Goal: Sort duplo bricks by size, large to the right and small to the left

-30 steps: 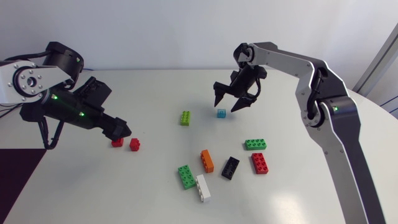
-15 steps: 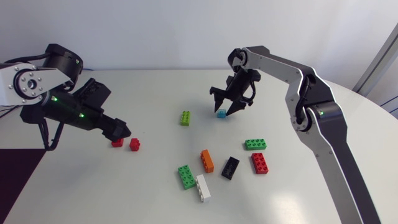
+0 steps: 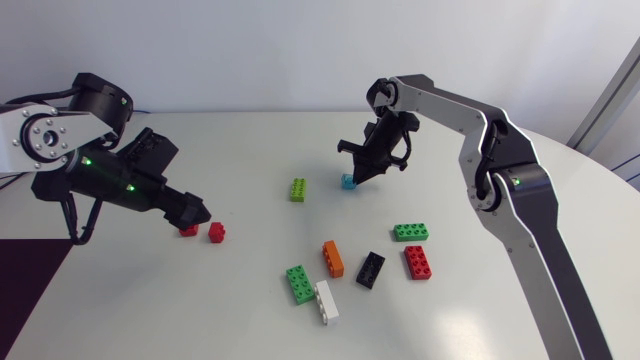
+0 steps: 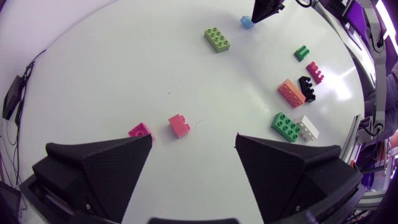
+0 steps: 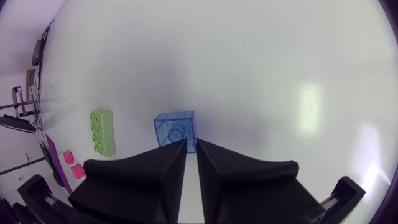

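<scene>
A small clear-blue brick (image 3: 347, 182) (image 5: 175, 129) lies at the table's middle back. My right gripper (image 3: 353, 176) (image 5: 191, 144) stands over it with the fingers nearly together, their tips at the brick's near edge and the brick ahead of them, not between them. Two small red bricks (image 3: 188, 230) (image 3: 216, 232) lie at the left. My left gripper (image 3: 195, 212) (image 4: 193, 140) hovers open well above them. In the left wrist view one red brick (image 4: 139, 130) sits at a fingertip and the other (image 4: 179, 126) just ahead of the gap.
A lime brick (image 3: 298, 189) lies left of the blue one. Nearer the front are green (image 3: 411, 232), red (image 3: 418, 262), black (image 3: 370, 269), orange (image 3: 333, 258), green (image 3: 299, 284) and white (image 3: 326, 302) larger bricks. The right side of the table (image 3: 560, 200) is bare.
My right gripper came down onto the blue brick and its fingers closed from wide open to nearly together. The blue brick slid slightly left. The left arm stayed still.
</scene>
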